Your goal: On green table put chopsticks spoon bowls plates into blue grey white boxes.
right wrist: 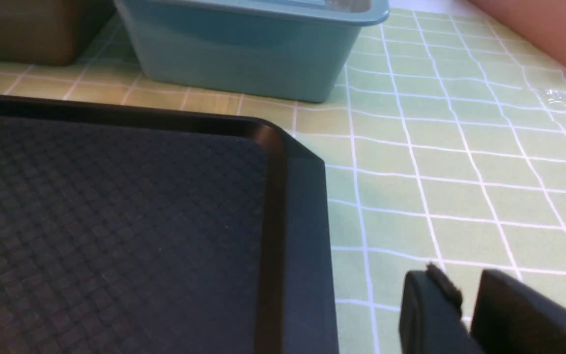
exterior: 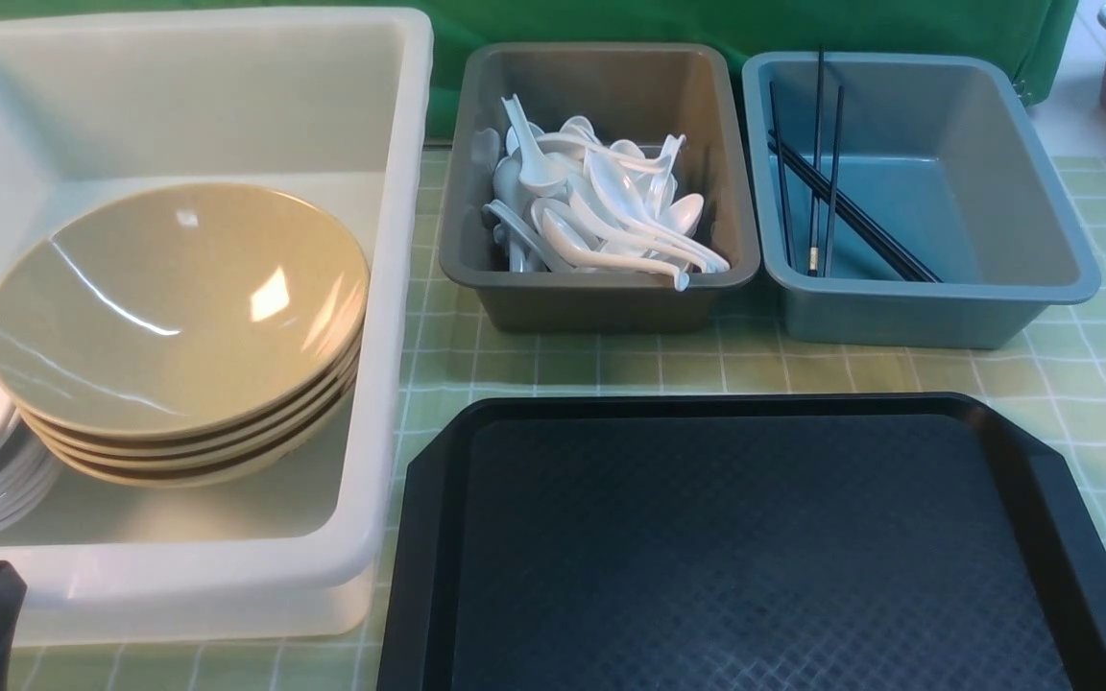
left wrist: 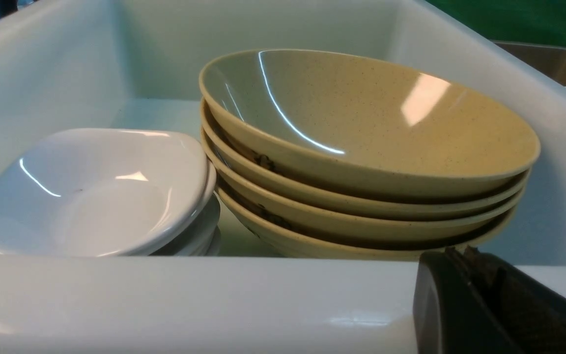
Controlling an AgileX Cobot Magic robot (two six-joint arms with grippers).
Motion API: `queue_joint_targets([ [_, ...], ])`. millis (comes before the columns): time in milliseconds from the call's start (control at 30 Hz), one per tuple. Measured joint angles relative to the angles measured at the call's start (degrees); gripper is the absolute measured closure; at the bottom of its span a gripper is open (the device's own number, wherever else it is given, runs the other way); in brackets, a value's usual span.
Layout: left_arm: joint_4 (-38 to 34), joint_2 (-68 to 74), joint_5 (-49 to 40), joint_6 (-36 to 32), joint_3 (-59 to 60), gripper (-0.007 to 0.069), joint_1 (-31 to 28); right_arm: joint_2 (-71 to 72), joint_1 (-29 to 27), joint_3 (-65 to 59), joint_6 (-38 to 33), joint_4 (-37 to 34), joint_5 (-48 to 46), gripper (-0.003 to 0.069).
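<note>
With the black tray (exterior: 755, 547) lying bare, the left gripper (left wrist: 479, 305) is resting shut and empty before the white box (exterior: 390, 288) holding glossy, slippery-looking bowls (exterior: 179, 317), best lifted by a rim; the right gripper (right wrist: 465, 314) is hovering slightly parted, empty, beside the tray.

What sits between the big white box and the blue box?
The grey plastic box heaped with white spoons, seen in the front view.
</note>
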State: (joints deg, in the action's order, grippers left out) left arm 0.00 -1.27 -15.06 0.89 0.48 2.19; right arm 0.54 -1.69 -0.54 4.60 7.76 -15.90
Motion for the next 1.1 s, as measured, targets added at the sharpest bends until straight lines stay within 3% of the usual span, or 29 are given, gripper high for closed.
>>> queue_joint_targets([
  [1100,0.0,0.0,0.0,-0.16,0.0,0.0626,0.0,0.0,0.0,0.0,0.04,0.18,0.41,0.0475],
])
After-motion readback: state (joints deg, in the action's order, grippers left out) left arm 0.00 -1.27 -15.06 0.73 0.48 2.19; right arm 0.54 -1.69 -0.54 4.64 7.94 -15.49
